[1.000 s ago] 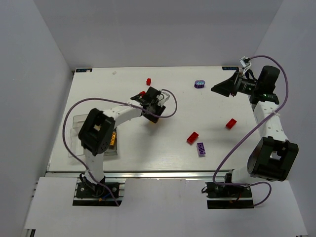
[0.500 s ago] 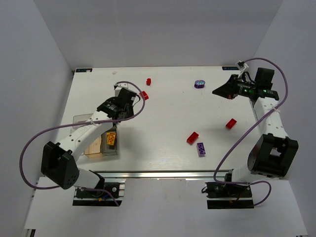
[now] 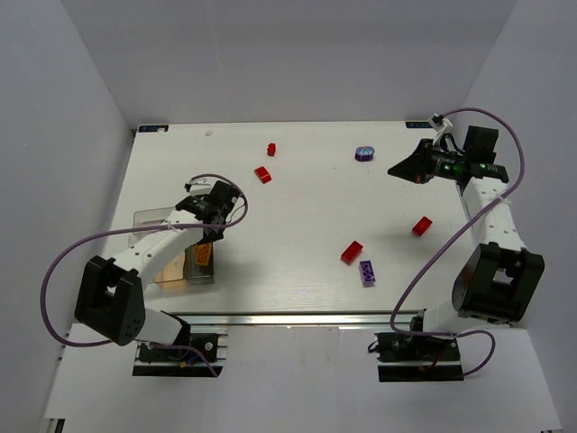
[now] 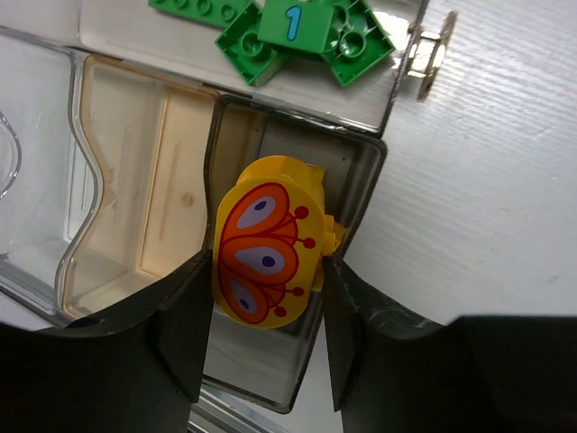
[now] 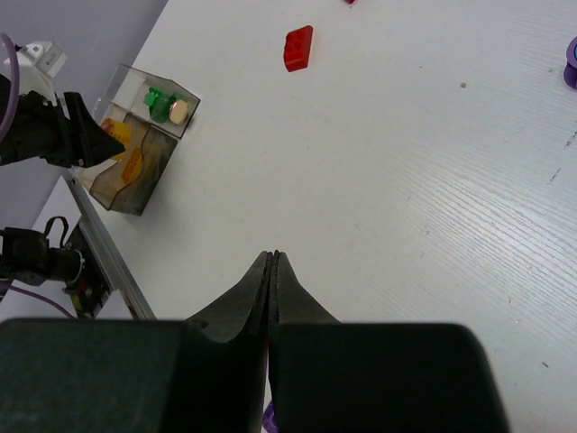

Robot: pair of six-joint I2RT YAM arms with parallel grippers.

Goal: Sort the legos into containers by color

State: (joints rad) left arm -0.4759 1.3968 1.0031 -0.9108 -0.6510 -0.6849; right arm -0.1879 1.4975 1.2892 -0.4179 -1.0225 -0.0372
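My left gripper [image 4: 261, 307] is shut on a yellow lego [image 4: 266, 248] with an orange butterfly print and holds it over the dark tinted compartment of the containers [image 4: 383, 171]. Seen from above, this gripper [image 3: 208, 234] hangs over the containers [image 3: 151, 222] at the table's left edge. Green legos [image 4: 297, 32] lie in the adjoining clear compartment. My right gripper [image 5: 272, 257] is shut with nothing in it, raised at the far right [image 3: 394, 168]. Red legos [image 3: 262, 173] [image 3: 352, 252] [image 3: 422, 225], a purple lego [image 3: 367, 272] and a rounded purple piece [image 3: 364, 152] lie loose on the table.
Another red lego [image 3: 271, 149] lies near the far edge. A tan compartment [image 4: 135, 198] beside the dark one holds nothing. The containers [image 5: 144, 135] and a red lego [image 5: 298, 47] also show far off in the right wrist view. White walls enclose the table.
The left arm has swung from the table's middle to the containers at the left, carrying the yellow lego. The right gripper has gone from open to shut.
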